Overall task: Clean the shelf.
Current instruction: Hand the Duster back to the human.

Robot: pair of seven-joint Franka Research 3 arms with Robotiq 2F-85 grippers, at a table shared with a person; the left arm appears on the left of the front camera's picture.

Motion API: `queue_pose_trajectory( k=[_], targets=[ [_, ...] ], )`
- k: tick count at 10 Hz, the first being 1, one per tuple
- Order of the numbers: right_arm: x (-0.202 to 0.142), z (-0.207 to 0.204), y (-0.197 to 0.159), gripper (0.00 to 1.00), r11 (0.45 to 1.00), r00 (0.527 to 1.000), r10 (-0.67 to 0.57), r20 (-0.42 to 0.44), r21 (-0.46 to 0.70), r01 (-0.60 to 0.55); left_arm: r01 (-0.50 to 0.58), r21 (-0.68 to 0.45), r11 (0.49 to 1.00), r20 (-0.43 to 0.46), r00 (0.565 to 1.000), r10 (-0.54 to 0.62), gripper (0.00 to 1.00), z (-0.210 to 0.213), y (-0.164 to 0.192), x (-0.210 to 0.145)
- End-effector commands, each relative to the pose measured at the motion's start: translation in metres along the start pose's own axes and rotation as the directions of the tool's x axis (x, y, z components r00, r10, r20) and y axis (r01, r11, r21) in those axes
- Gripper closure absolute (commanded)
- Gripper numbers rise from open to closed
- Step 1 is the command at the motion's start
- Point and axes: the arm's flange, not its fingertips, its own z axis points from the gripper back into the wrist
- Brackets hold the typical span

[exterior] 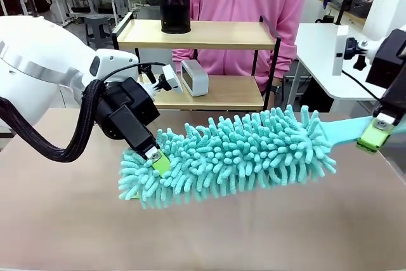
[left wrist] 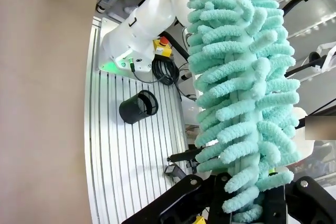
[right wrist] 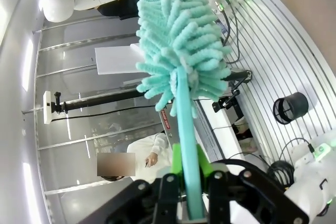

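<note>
At frame centre, your left claw [exterior: 158, 162] and right claw [exterior: 374, 135] each pinch the teal duster [exterior: 241, 153] below the shelf [exterior: 209, 36].

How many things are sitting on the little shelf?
2. A black cup stands on the top board of the shelf; a white box sits on the lower board. The duster may hide more.

Bright, even overhead light across the front view, and the fluffy turquoise microfibre duster [exterior: 235, 150] lays just a soft, faint shadow on the matte beige tabletop [exterior: 209, 233]. The glossy white left robot arm shell [exterior: 38, 61] picks up mild highlights, no harsh glare. Both wrist views bend hard at the edges, with the ribbed metal panel [left wrist: 131, 150] curving. Close up, the black finger links [right wrist: 210, 198] sit slightly soft, with bright streaks on the pale surfaces at left
</note>
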Motion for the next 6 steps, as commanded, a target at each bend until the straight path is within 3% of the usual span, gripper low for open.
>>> queue_pose_trajectory(
  k=[1, 2, 3, 4, 5, 6],
  targets=[
    [0.002, -0.001, -0.002, 0.88, 1.0, 1.0, 0.01, 0.029, -0.002, -0.009, 0.022, 0.005, 1.0, -0.023, 0.999, -0.022, 1.0, 0.002, -0.001, 0.001],
    [0.001, -0.001, -0.002, 0.4, 1.0, 0.999, 0.018, 0.033, 0.004, -0.018, 0.025, 0.008, 1.0, -0.026, 0.999, -0.024, 1.0, 0.003, -0.001, 0.001],
    [-0.001, 0.002, -0.002, 0.29, 1.0, 0.999, 0.019, 0.049, 0.005, -0.02, 0.021, 0.01, 1.0, -0.028, 0.999, -0.021, 1.0, 0.004, 0.0, 0.001],
    [-0.002, 0.006, -0.002, 0.0, 1.0, 0.995, 0.021, 0.095, 0.007, -0.021, 0.015, 0.015, 1.0, -0.031, 0.999, -0.014, 1.0, 0.004, 0.002, 0.001],
    [-0.004, 0.012, -0.002, 0.0, 0.999, 0.986, 0.022, 0.167, 0.019, -0.026, 0.009, 0.019, 1.0, -0.039, 0.999, -0.008, 1.0, 0.004, 0.004, 0.0],
    [-0.003, 0.019, -0.004, 0.0, 0.999, 0.955, -0.017, 0.297, 0.04, 0.006, 0.006, 0.022, 1.0, -0.044, 0.999, -0.005, 1.0, 0.004, 0.005, 0.0]
  ],
)
